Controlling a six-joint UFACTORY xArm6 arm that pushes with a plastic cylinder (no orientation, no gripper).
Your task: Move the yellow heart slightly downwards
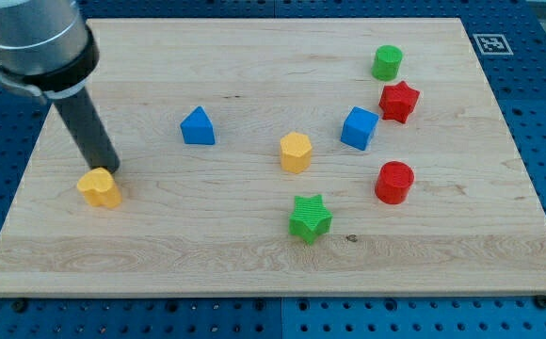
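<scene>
The yellow heart (100, 188) lies on the wooden board (254, 264) at the view's left. My tip (106, 170) is at the heart's upper edge, touching or nearly touching it; the dark rod slants up to the view's top left.
A blue triangle block (198, 126) sits left of centre. A yellow hexagon (295, 152) is at the centre, a green star (310, 218) below it. At the right are a blue cube (359, 128), a red star (398, 101), a green cylinder (387, 62) and a red cylinder (393, 182).
</scene>
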